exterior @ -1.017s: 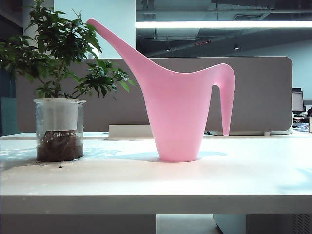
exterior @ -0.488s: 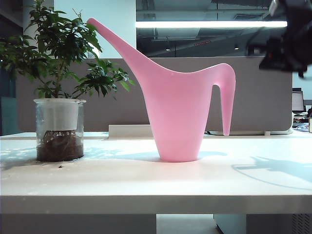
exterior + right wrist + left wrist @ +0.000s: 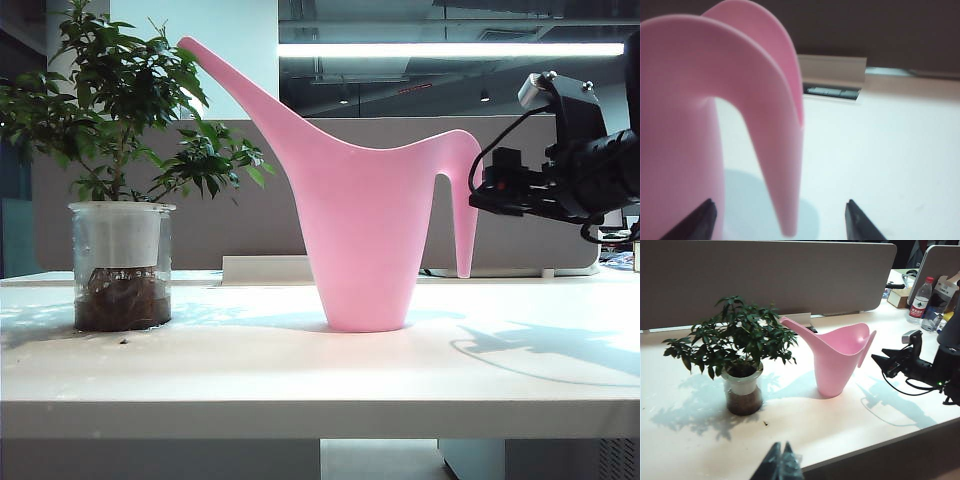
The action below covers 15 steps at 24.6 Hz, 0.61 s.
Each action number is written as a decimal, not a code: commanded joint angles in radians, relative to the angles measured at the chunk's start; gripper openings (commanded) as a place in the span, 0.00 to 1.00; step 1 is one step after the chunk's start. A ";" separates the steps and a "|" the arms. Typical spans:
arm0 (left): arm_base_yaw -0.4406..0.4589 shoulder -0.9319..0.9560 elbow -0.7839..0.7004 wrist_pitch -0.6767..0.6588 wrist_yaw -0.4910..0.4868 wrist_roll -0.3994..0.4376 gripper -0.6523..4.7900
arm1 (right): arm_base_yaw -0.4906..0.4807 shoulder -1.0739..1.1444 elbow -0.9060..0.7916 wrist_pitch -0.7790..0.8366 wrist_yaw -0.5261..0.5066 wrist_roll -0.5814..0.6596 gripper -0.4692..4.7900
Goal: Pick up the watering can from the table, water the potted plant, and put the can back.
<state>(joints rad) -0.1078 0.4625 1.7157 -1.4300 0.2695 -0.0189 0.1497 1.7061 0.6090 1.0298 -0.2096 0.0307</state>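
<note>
One step only is in hand, judged from the scene: the approach for the pick-up, with watering and the return not yet begun. On the wide white tabletop (image 3: pixel 300 375) the pink watering can (image 3: pixel 365 240) is stood upright near the middle, its spout pointed up toward the potted plant (image 3: pixel 122 190), which is set apart from it on the left in the exterior view. The right hand (image 3: pixel 478 195) is held level just beside the can's curved handle (image 3: pixel 782 150), its fingers spread wide and nothing gripped; in the right wrist view the handle's free end is seen between the two fingertips (image 3: pixel 700 220) without being touched. The left hand (image 3: pixel 780 462) is kept back at the near edge, seemingly closed and empty. Next, the right hand must be advanced around the handle and closed firmly before any lift is tried.
</note>
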 commanded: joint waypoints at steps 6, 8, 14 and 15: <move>-0.001 0.001 0.002 -0.003 0.001 0.004 0.11 | 0.000 0.131 0.088 0.113 -0.039 -0.008 0.73; -0.001 0.001 0.002 -0.004 0.001 0.004 0.11 | 0.001 0.164 0.125 0.120 -0.058 -0.008 0.73; -0.001 0.001 0.002 -0.004 0.000 0.004 0.11 | 0.000 0.209 0.222 0.102 -0.059 -0.008 0.73; -0.001 0.001 0.002 -0.004 0.000 0.004 0.11 | 0.000 0.216 0.242 0.089 -0.059 -0.008 0.73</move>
<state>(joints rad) -0.1081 0.4625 1.7157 -1.4300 0.2691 -0.0189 0.1478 1.9190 0.8242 1.1259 -0.2657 0.0257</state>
